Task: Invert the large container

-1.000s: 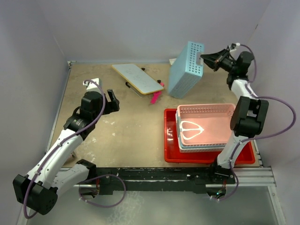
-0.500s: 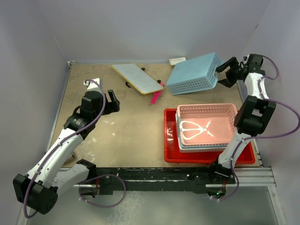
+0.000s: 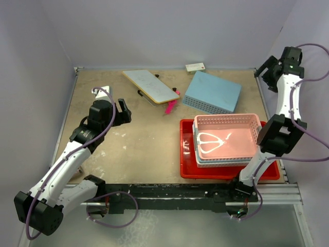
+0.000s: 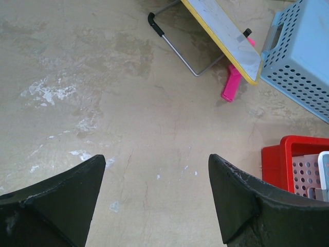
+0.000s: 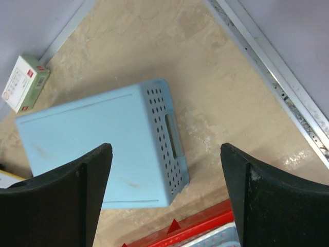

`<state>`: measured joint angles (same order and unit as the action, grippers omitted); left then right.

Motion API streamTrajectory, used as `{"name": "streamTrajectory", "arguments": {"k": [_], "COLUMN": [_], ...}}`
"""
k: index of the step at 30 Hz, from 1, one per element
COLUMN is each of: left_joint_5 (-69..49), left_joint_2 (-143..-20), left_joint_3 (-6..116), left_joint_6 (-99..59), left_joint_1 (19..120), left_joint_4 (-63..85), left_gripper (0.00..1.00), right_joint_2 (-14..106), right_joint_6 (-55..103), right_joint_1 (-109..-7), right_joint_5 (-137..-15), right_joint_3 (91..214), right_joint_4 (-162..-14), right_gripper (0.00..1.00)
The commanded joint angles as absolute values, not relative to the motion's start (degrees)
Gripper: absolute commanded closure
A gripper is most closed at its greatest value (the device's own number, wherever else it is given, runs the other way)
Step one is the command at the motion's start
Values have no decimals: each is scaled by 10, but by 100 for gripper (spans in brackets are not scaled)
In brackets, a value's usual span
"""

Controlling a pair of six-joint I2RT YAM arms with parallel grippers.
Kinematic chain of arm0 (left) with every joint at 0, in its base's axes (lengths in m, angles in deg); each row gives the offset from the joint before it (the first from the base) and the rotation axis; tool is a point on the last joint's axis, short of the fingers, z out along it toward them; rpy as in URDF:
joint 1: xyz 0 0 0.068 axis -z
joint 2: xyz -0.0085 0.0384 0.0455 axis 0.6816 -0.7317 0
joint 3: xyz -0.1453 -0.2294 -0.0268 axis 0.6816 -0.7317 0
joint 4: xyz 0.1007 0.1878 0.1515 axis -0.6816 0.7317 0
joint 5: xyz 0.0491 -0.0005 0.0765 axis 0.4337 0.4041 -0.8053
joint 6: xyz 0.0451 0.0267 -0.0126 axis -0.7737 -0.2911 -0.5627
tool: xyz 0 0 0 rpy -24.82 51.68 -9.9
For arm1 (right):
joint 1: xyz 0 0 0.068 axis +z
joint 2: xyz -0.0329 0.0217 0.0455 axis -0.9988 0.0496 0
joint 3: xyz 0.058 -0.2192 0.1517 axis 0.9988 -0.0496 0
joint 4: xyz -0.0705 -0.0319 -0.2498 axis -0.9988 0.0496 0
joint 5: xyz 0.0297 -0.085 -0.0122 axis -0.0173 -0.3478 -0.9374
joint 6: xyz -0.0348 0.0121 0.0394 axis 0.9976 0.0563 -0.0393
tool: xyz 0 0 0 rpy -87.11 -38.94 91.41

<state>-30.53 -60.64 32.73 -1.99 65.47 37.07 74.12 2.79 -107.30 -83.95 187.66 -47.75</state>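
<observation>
**Colour and Pattern Reference**

The large container (image 3: pixel 187 154) is showing light blue. The pink basket (image 3: pixel 241 145) is showing perforated dot rows. The light-blue basket (image 3: pixel 213 92) is showing a plain base and perforated walls. The surface (image 3: pixel 149 144) is showing mottled beige. The left tool (image 4: pixel 155 162) and right tool (image 5: pixel 165 152) are showing black.

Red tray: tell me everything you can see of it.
The red tray is a shallow rectangle of glossy plastic with a raised rim, lying flat and open side up at the near right of the table. The pink basket, stacked on a pale blue basket, sits in it and covers most of its floor. Its underside is hidden.
</observation>
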Motion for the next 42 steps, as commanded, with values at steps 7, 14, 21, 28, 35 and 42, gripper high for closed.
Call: {"name": "streamTrajectory", "arguments": {"k": [7, 14, 21, 28, 35, 42], "left_joint_5": [-294, -307, -304, -296, -298, -311], "left_joint_2": [-611, -592, -594, -604, -595, -576], "left_joint_3": [347, 339, 333, 335, 338, 348], "left_joint_6": [-21, -23, -20, -19, -22, -33], "left_joint_1": [651, 651, 651, 651, 651, 651], "left_joint_4": [351, 363, 359, 348, 362, 385], "left_gripper": [21, 21, 21, 21, 21, 21], "right_joint_2": [702, 759, 756, 771, 791, 774], "right_joint_6": [141, 145, 116, 109, 112, 83], "right_joint_1": [-803, -638, -632, -703, -819, -901], "right_joint_5": [-775, -751, -766, -808, -889, -934], "right_joint_3": [1900, 1856, 1753, 1712, 1708, 1744], "right_joint_4": [-489, -482, -504, -517, -576, -584], "right_gripper": [13, 13, 13, 12, 12, 11]}}
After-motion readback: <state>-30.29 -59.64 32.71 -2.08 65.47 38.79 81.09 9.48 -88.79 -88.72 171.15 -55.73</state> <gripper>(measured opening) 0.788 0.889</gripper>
